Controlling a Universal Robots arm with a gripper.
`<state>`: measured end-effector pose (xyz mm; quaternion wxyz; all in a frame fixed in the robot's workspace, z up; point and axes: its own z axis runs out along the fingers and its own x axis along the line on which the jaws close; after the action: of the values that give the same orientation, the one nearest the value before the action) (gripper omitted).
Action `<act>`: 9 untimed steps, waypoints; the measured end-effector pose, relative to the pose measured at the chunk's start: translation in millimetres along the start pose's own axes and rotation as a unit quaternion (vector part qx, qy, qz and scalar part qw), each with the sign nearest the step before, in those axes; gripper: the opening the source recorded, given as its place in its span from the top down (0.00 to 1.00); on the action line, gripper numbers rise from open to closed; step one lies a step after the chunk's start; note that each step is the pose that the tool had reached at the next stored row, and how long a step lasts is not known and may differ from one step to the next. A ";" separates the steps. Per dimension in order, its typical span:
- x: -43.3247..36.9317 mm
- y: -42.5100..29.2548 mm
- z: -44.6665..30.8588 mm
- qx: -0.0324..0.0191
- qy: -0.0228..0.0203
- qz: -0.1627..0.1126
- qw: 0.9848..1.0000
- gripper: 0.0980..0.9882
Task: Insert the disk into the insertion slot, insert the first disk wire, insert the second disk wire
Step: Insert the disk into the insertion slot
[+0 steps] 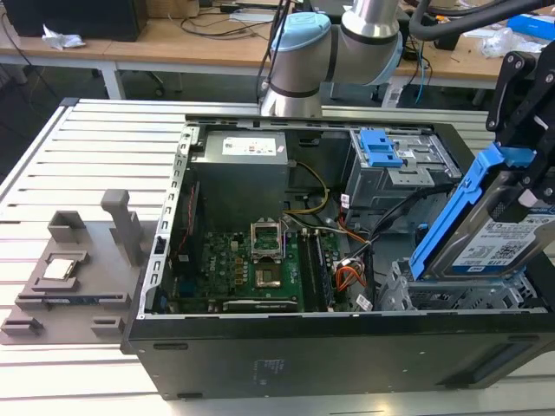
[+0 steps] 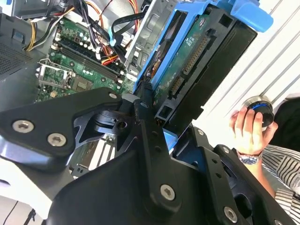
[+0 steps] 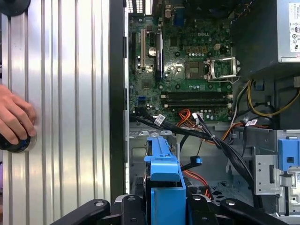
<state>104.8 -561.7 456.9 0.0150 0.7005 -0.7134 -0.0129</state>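
The open computer case (image 1: 286, 364) lies on its side on the slatted tabletop (image 1: 87, 156). It holds a green motherboard (image 1: 260, 260), a power supply box (image 1: 238, 165) on the far side, and a grey bay with blue latches (image 1: 395, 160). The insertion slot (image 1: 451, 296) is at its near corner, on the exterior view's right. The tool (image 1: 531, 186) is clamped on the disk (image 1: 494, 230), which hangs tilted with its lower edge at the top of the slot, not seated. The first disk wire (image 3: 197, 178) lies in the case near the slot. On the exterior view's left, a grey fixture (image 1: 52, 303) holds a small square chip (image 1: 61, 267). A person's hand (image 3: 14, 117) rests on a round black knob (image 3: 16, 143) on the tabletop.
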 end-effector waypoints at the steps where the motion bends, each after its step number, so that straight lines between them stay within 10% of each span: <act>1: 0.0 0.0 0.8 0.000 0.000 0.000 1.000 0.70; 9: -0.2 -0.3 7.5 0.000 0.000 0.000 1.000 0.70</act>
<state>104.8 -561.6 449.4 0.0149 0.7005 -0.7134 -0.0129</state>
